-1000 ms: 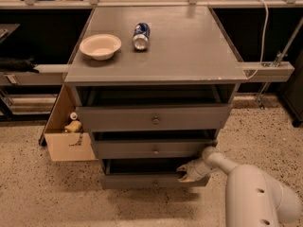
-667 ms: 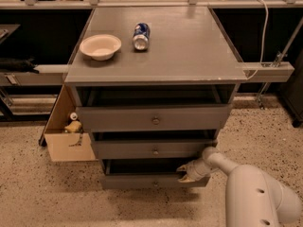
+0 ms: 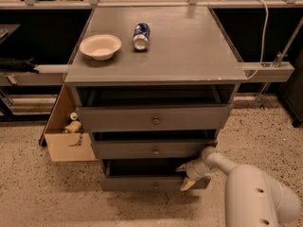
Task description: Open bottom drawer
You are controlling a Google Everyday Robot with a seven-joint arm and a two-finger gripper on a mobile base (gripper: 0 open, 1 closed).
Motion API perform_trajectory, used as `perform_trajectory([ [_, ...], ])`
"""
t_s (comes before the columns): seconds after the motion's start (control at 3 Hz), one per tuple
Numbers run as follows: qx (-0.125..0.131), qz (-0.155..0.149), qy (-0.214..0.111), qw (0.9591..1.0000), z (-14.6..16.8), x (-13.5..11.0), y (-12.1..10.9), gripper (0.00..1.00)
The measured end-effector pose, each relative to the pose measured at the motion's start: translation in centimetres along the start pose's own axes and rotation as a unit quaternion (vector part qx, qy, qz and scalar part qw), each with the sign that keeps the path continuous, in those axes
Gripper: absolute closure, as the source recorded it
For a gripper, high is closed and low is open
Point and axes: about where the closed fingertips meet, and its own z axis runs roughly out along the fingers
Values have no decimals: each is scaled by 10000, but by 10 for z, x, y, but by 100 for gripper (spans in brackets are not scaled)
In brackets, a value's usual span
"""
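My two-fingered pincer (image 3: 184, 176) sits low at the grey cabinet's right end. Its pale tips are spread apart, one above the top edge of the slim grey bottom drawer (image 3: 137, 182) and one in front of its face. I cannot tell whether either tip presses on the panel. That drawer is the lowest of the three, with a dark gap showing above its front.

The first risk is my hold. I am at the panel's far right end, and the small round knob (image 3: 155, 186) lies off at my 8 o'clock, untouched. A pull from this corner could skew the drawer on its runners and jam it. The upper tip could also slide off the thin edge, leaving me pulling at air.

At my 12 o'clock, very close, hangs the mid-sized grey drawer (image 3: 142, 149). If I lift while drawing back, my upper tip or wrist could catch its underside and drag the wrong drawer.

My white rounded arm (image 3: 251, 193) fills the space at 4 o'clock, so a straight pull could bring the drawer front against my own body.

Further out, at 11 o'clock on the flat grey worktop (image 3: 189, 46), a blue drinks can (image 3: 141, 35) lies on its side beside a shallow white bowl (image 3: 100, 46). A hard jerk on a stuck drawer could shake the cabinet and set the can rolling.

The open brown cardboard box (image 3: 71, 145) at 9 o'clock stands beside the cabinet, clear of the drawer's path as far as I can judge.
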Motion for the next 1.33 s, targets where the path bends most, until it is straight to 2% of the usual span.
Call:
perform_trajectory([
  [0.33,0,0,0,10000,0,0,0,0],
  [0.67,-1,0,0,10000,0,0,0,0],
  [1.0,-191,117,-108,9997,10,1,16,0],
  [1.33,-357,209,-88,9991,12,1,34,14],
])
